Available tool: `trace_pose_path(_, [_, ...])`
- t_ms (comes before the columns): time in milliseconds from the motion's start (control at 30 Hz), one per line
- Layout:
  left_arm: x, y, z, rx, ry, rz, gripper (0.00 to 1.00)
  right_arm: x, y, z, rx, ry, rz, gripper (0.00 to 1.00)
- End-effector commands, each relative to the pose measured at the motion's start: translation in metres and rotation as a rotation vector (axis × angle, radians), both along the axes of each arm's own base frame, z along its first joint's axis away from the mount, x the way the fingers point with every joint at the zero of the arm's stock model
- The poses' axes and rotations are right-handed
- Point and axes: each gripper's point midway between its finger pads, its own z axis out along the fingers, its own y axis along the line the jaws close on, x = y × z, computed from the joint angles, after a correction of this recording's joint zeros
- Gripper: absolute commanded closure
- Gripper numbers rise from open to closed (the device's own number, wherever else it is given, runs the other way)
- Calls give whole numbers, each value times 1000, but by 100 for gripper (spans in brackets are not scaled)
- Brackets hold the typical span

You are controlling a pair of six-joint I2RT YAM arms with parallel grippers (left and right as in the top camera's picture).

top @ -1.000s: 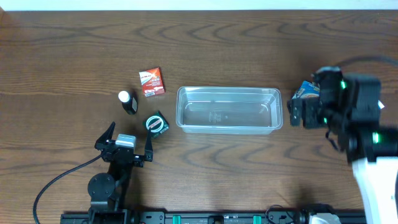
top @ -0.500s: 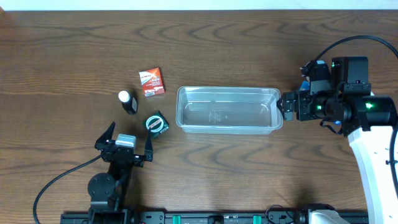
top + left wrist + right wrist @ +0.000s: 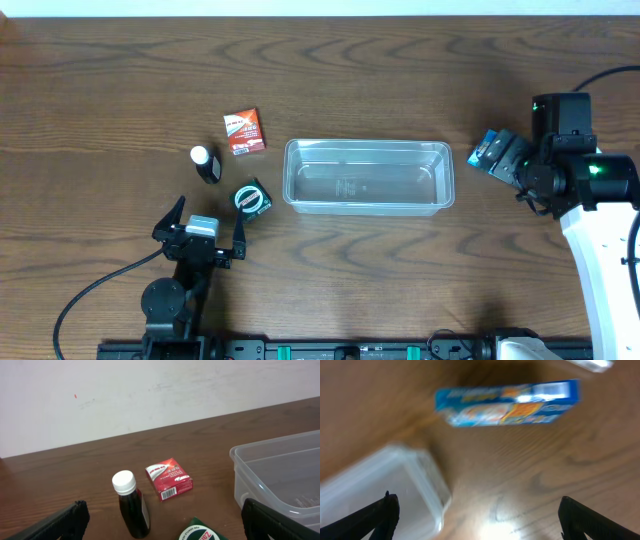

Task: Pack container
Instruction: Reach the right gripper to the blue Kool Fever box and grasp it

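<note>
I'm seeing nothing packed: container (image 3: 365,180) lying empty, blue box (image 3: 486,152) waiting beside it, both pairs of jaws gaping wide.

Clear container (image 3: 368,177), red box (image 3: 244,131), blue box (image 3: 507,403), dark bottle (image 3: 207,165) with white cap.

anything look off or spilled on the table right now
Nothing stands out. The container sits upright and empty, the bottle stands capped, and the red box, green box and blue box lie intact on the table.
</note>
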Motion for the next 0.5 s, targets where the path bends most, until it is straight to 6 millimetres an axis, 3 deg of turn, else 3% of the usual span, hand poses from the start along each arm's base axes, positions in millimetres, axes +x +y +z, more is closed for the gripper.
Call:
trace_pose_path(0, [0, 1, -15, 10, 41, 1, 2, 3, -34, 16, -39, -119, -355, 1])
trace_pose_path(133, [0, 1, -15, 10, 41, 1, 2, 10, -43, 11, 3, -165, -531, 1])
trace_pose_path(233, [0, 1, -15, 10, 41, 1, 2, 17, -48, -7, 53, -142, -642, 1])
trace_pose_path(467, [0, 1, -15, 10, 41, 1, 2, 40, -56, -41, 108, -87, -673, 1])
